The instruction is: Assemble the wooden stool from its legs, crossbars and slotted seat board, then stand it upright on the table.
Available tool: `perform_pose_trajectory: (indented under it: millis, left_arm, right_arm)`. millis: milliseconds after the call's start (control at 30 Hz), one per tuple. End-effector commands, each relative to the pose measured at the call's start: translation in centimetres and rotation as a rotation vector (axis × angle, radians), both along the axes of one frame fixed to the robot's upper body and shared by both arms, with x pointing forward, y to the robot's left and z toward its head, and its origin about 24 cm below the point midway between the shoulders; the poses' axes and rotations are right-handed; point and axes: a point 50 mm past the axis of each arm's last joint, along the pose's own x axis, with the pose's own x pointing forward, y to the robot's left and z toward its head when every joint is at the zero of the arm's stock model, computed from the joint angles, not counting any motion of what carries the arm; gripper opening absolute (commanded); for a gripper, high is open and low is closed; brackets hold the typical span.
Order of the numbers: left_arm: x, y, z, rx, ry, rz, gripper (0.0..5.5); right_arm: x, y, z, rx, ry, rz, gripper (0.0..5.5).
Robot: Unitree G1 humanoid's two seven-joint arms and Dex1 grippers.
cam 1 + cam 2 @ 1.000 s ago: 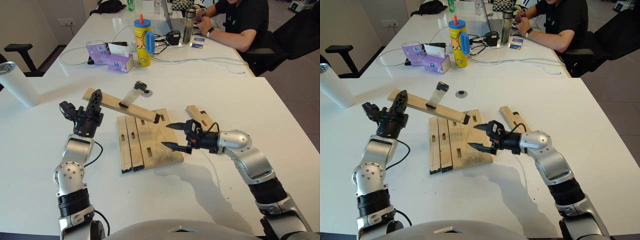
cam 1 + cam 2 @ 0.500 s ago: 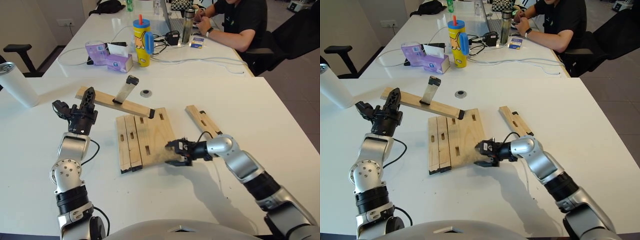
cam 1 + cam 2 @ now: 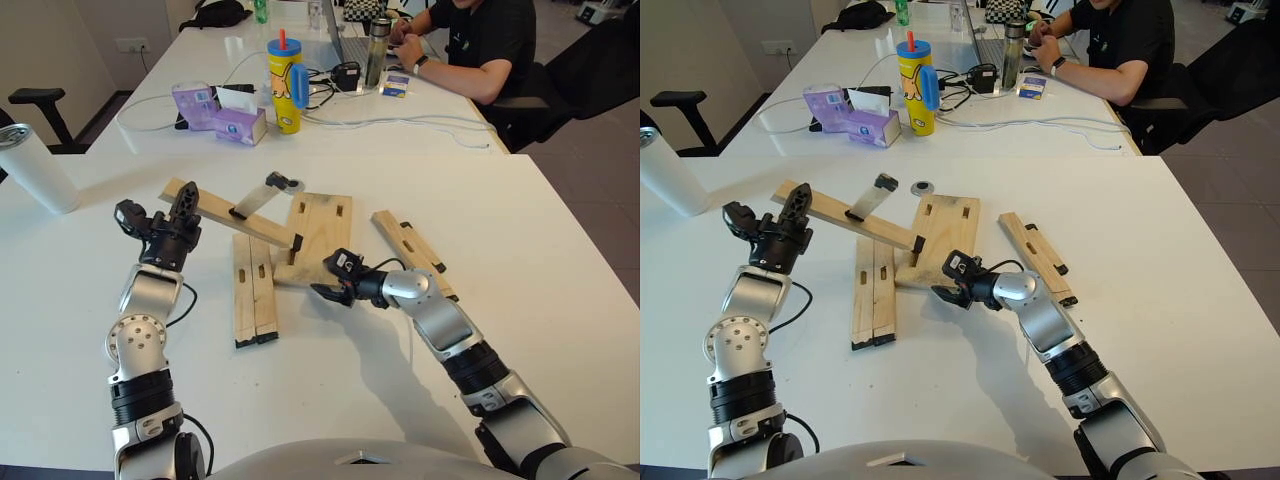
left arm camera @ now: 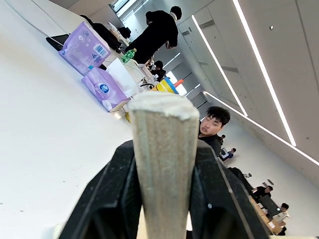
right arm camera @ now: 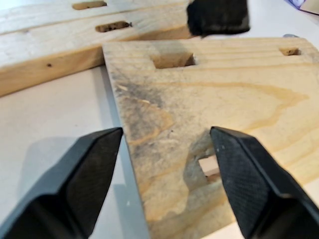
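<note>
The slotted seat board (image 3: 322, 232) lay skewed mid-tabletop, its near corner between the right gripper's (image 3: 326, 278) wide jaws. Two narrow slats (image 3: 255, 290) lay just beside it, toward the left edge. The left gripper's (image 3: 172, 212) jaws clamped a leg bar (image 3: 240, 220) slanting above them. Another leg (image 3: 412, 252) lay toward the right edge.

No readable text, print on purple packs (image 3: 238, 127) (too small) — illegible
</note>
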Motion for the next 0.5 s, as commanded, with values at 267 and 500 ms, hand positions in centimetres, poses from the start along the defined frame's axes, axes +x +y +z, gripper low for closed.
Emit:
perform_pose_trajectory:
  millis: [267, 500]
  left_arm:
    - [-1.2, 0.5, -0.6, 0.089, 0.047, 0.003, 1.04]
    - [-1.9, -0.2, -1.2, 0.104, 0.101, -0.012, 1.04]
  right_arm:
    - [-0.7, -1.8, -2.5, -0.067, 0.123, -0.083, 3.26]
    - [-0.8, -2.1, -2.7, -0.078, 0.123, -0.102, 3.26]
